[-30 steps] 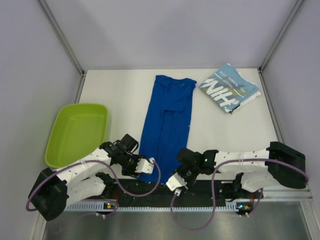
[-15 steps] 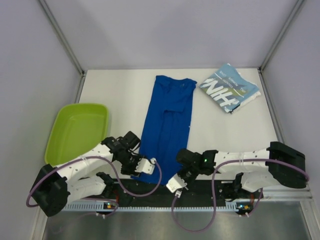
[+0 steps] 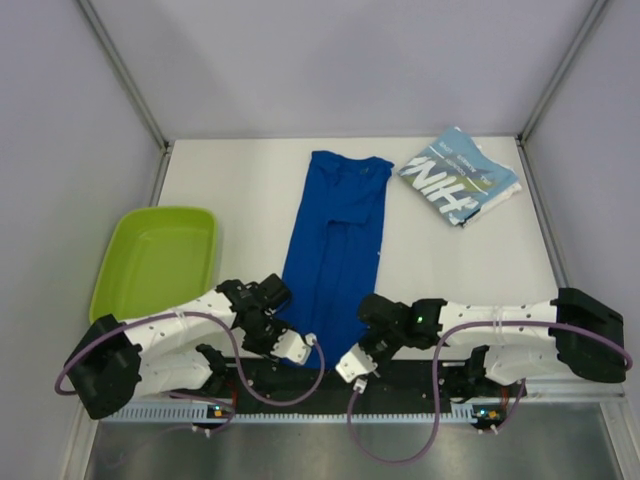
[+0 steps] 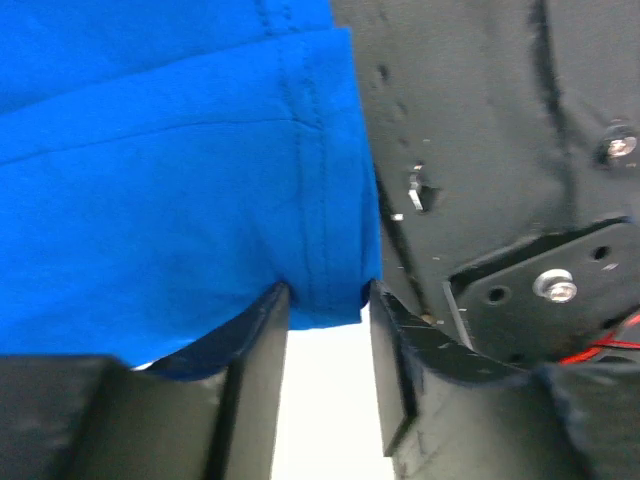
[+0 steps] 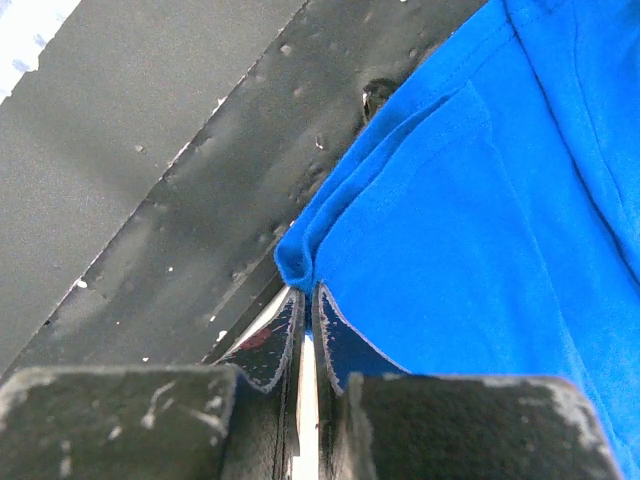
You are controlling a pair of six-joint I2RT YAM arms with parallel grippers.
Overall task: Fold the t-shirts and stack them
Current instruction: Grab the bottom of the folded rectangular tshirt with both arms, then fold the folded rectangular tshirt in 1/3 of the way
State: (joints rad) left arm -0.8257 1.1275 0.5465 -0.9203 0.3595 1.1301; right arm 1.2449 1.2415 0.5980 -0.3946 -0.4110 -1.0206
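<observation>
The royal blue t-shirt [image 3: 335, 240] lies as a long narrow strip down the middle of the table, its hem at the near edge. My left gripper [image 3: 282, 338] is at the hem's left corner. In the left wrist view its jaws [image 4: 328, 292] stand apart astride the stitched hem [image 4: 320, 200], open. My right gripper [image 3: 364, 343] is at the hem's right corner. In the right wrist view it [image 5: 305, 290] is shut on a pinched fold of the blue cloth [image 5: 500, 200]. The teal-blue t-shirt [image 3: 458, 178] with white lettering lies folded at the back right.
A lime-green tub [image 3: 155, 262] sits at the left, close to my left arm. A black mat [image 3: 400, 385] runs along the near table edge under the hem. Grey walls close in the table on three sides.
My right gripper has shut on the hem's right corner. My left arm has slid right and nearer, bringing its jaws onto the left corner and narrowing them slightly.
</observation>
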